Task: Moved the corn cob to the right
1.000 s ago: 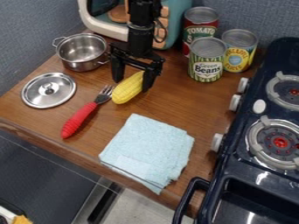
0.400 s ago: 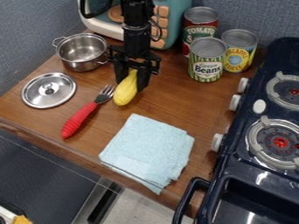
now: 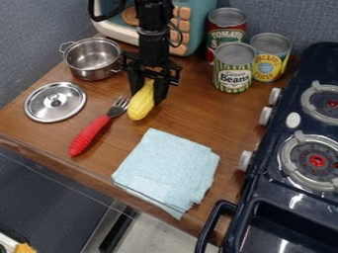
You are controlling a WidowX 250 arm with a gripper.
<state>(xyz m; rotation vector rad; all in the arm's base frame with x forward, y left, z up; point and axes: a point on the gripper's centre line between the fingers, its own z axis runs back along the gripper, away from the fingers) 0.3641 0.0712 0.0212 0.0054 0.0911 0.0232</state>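
Note:
The black gripper (image 3: 147,98) hangs down at the upper middle of the camera view, shut on the yellow corn cob (image 3: 141,105). One finger stands on each side of the cob's upper part, which is partly hidden by the gripper. The cob's lower end points toward the front, just right of the fork's tines.
A fork with a red handle (image 3: 90,135) lies left of the cob, near a lid (image 3: 55,102) and a metal pot (image 3: 93,58). A light blue cloth (image 3: 168,169) lies in front. Cans (image 3: 233,67) stand at the back right, beside the stove (image 3: 290,148).
The gripper has stayed in place and its fingers have closed in on the cob. The cob has turned more upright in the view.

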